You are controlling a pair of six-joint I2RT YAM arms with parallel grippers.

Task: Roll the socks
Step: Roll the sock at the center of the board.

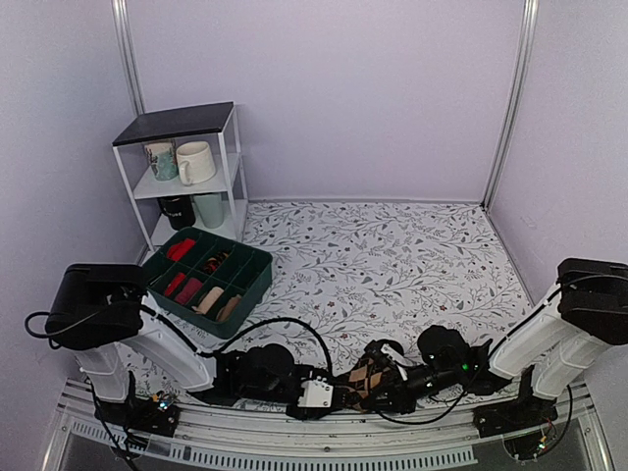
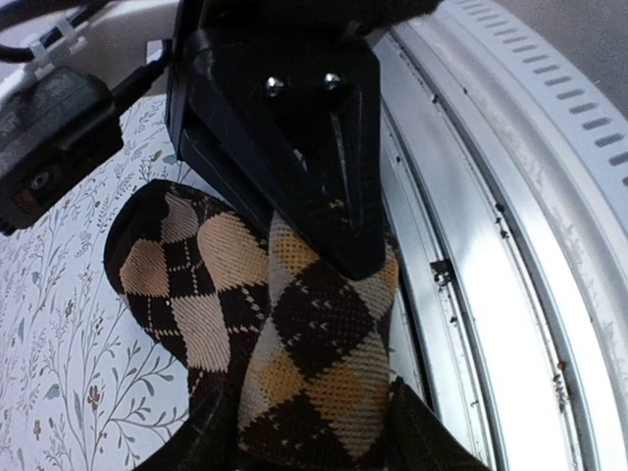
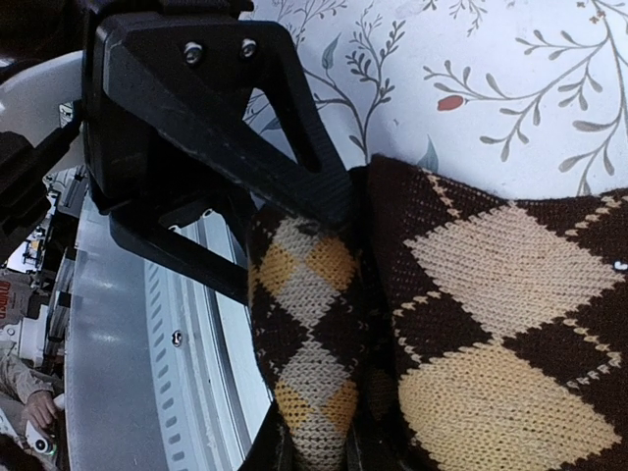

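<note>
Socks (image 1: 365, 376) between my left end effector (image 2: 314, 444) and right end effector (image 3: 319, 446)
The right one is clamped on an argyle fold; the left one straddles the socks just opposite, and I cannot tell whether it grips.

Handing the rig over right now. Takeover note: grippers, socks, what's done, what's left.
Left gripper: fingers either side of the socks; can't tell if it grips.
Right gripper: shut on the socks.
Socks: bunched between both grippers at the near edge of the table, beside the metal rail.
Done: pair gathered and folded over on itself.
Left: not a tidy roll yet; finish rolling.
</note>
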